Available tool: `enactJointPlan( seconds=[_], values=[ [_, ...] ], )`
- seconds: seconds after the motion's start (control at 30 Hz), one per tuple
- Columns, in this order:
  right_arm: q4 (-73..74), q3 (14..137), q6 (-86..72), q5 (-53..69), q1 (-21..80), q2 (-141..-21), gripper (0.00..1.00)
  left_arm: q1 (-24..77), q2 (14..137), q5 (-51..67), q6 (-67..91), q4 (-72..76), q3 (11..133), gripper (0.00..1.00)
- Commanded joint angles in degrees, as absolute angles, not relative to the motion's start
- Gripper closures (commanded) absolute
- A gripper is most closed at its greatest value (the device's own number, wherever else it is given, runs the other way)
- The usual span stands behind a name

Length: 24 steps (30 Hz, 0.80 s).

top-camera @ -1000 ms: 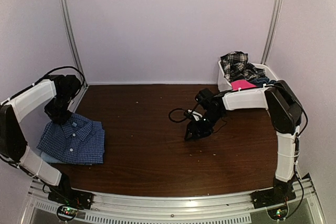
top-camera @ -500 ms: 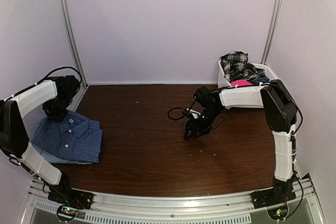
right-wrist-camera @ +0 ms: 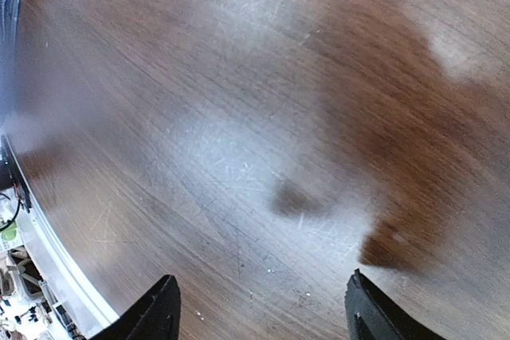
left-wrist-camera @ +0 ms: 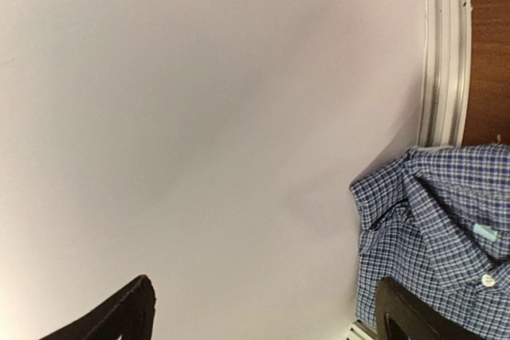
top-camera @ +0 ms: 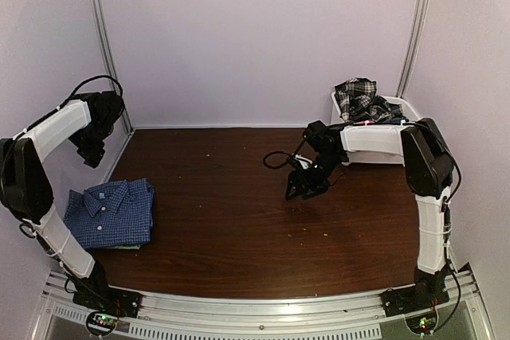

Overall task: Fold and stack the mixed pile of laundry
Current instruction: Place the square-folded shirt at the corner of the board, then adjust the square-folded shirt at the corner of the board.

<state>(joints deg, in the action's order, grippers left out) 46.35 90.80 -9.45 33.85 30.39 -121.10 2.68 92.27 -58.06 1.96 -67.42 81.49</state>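
Robot lab enclosure: bare pale walls (top-camera: 263,37), aluminium frame rails (top-camera: 100,5), brown wood-grain table (top-camera: 223,220).

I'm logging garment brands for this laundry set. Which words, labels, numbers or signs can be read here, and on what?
No text can be read in any view.
The collar label on the folded blue small-check shirt: a pale blue tag, too small and blurred to read.
Nothing else shows any lettering.

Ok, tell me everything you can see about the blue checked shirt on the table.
The blue checked shirt is a button-up in small navy-and-white check, with white buttons and a pale collar label. It lies folded flat, front up, collar toward the back wall, at the near left of the table. A paler cloth edge peeks from beneath. Nothing grips it.
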Motion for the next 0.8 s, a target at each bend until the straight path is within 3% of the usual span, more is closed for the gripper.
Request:
enactJointPlan(
  seconds=[0.0, 0.13, 0.27, 0.37, 0.6, 0.77],
  values=[
    [47.0, 93.0, -9.9, 33.1, 28.9, -116.2, 0.27, 7.1, 95.3, -55.4, 5.1, -68.2, 90.5, 0.02],
    [46.2, 93.7, -9.8, 33.0, 27.6, -113.1, 0.23, 11.7, 99.6, -47.2, 5.9, -67.3, 101.4, 0.02],
    [44.4, 93.5, -10.4, 32.8, 25.4, -108.9, 0.2, 14.3, 105.3, -31.5, 6.1, -66.8, 113.9, 0.02],
    [42.2, 91.8, -11.5, 32.4, 23.5, -105.8, 0.18, 13.6, 107.1, -25.7, 10.3, -67.9, 114.8, 0.02],
    [38.5, 84.4, -14.3, 34.5, 22.6, -102.1, 0.18, 8.8, 101.0, -8.3, 19.5, -59.7, 89.3, 0.02],
    [34.6, 80.6, -17.4, 37.0, 22.6, -100.9, 0.18, 3.4, 96.8, -9.8, 25.9, -57.2, 77.3, 0.02]
  ],
)
